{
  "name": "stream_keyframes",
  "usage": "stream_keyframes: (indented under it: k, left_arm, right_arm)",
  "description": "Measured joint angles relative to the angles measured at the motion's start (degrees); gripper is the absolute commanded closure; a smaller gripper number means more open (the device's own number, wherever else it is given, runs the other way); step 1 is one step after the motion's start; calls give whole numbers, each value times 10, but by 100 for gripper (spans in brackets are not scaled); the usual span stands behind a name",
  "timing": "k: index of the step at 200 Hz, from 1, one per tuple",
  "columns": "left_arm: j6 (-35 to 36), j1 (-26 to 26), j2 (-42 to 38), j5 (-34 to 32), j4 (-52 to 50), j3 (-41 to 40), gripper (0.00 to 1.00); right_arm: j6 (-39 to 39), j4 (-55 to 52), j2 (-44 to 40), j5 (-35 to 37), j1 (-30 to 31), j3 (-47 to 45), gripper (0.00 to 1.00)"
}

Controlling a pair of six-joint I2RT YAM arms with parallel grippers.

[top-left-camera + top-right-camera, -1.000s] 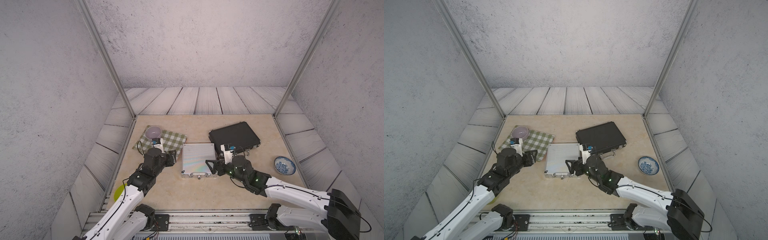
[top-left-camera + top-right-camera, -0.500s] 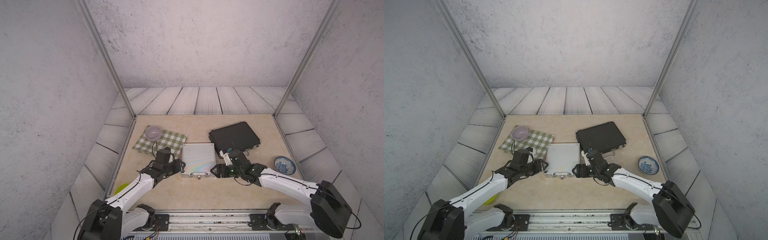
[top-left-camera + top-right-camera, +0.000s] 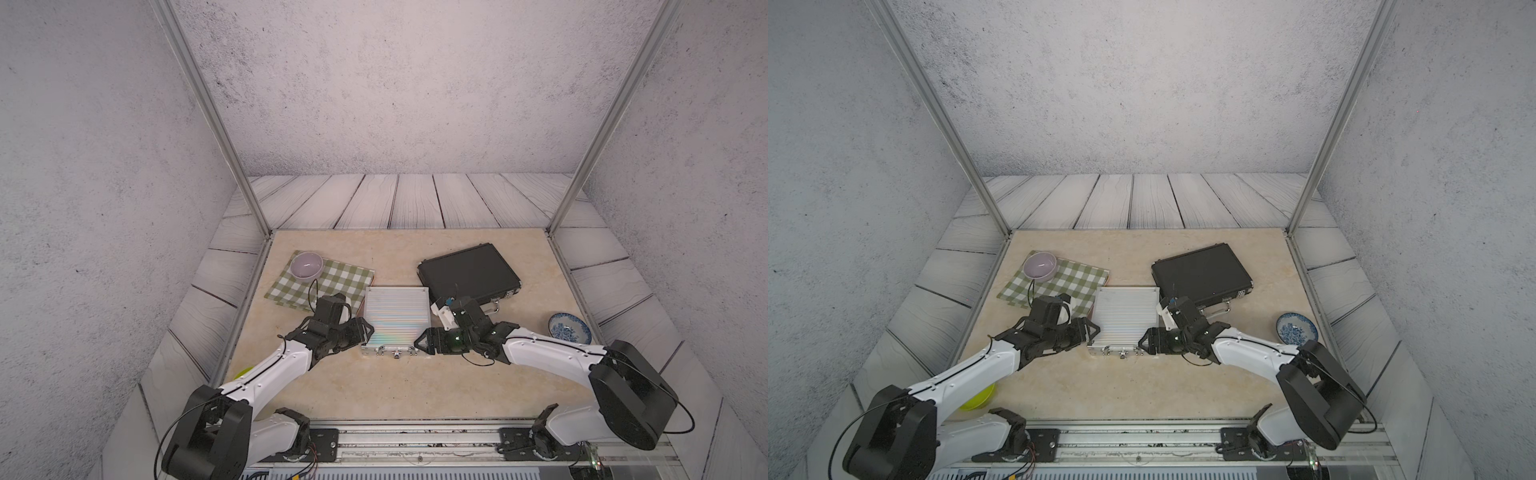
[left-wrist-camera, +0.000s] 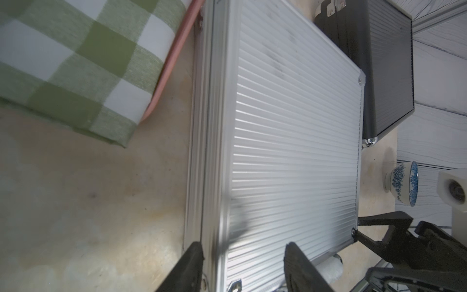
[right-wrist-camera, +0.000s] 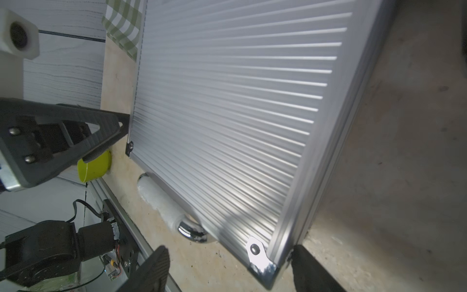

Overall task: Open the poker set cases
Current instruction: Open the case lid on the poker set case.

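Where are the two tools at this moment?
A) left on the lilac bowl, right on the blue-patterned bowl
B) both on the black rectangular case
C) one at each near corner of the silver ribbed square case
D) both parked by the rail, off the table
C: the left tool is at the near left corner of the silver ribbed square case and the right tool at its near right corner, jaws apart; the black rectangular case has no tool on it.

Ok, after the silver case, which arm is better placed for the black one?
Right, likely: the right gripper is nearer the black case; the silver case lies between that and the left gripper.
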Motion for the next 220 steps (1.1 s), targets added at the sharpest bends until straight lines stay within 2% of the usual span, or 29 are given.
stream_keyframes:
  k: [49, 84, 220]
  left_arm:
    - [3, 5, 19, 21, -7, 11, 51]
    - [1, 8, 10, 27, -15, 14, 51]
    - [-44, 13, -143, 51, -90, 29, 51]
  right_arm:
    - [-1, -6, 4, -7, -2, 9, 23]
    - [-6, -9, 2, -13, -5, 11, 23]
    - [-40, -103, -99, -36, -11, 59, 25]
